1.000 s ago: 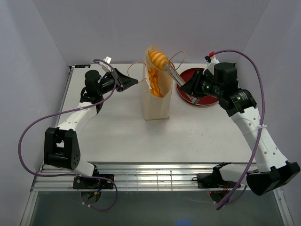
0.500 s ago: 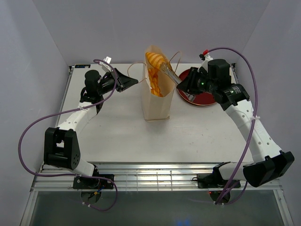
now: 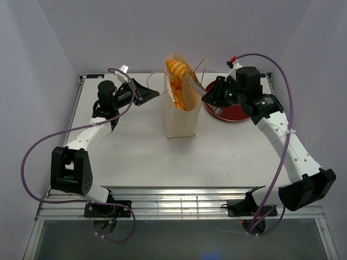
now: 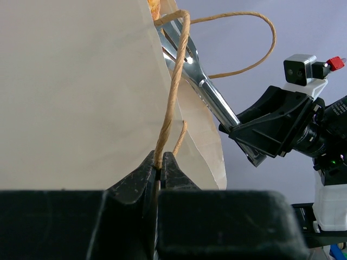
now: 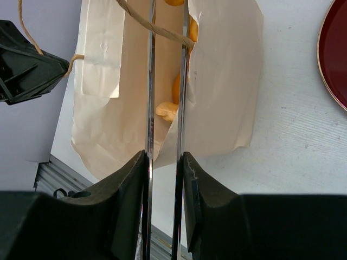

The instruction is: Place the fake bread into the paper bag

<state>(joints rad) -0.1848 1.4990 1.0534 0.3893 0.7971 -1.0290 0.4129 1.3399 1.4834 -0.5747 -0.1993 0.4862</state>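
The tall cream paper bag (image 3: 181, 116) stands mid-table. My left gripper (image 3: 154, 93) is shut on its brown cord handle (image 4: 172, 92), jaws pinching the cord (image 4: 159, 160) beside the bag wall (image 4: 76, 92). My right gripper (image 3: 211, 97) is shut on metal tongs (image 3: 194, 86), which hold a golden twisted bread (image 3: 177, 67) at the bag's open mouth. More orange bread (image 3: 179, 95) lies inside the bag. In the right wrist view the tongs' arms (image 5: 150, 81) run from my jaws (image 5: 165, 160) over the bag (image 5: 227, 97), with bread (image 5: 168, 110) inside.
A dark red round plate (image 3: 230, 111) lies on the table right of the bag, under my right wrist; its rim shows in the right wrist view (image 5: 336, 59). The second cord handle (image 3: 203, 65) loops up behind the tongs. White walls enclose the table.
My right arm has moved left toward the bag, carrying the tongs and the bread slightly left over the bag's mouth. The left arm has not moved.
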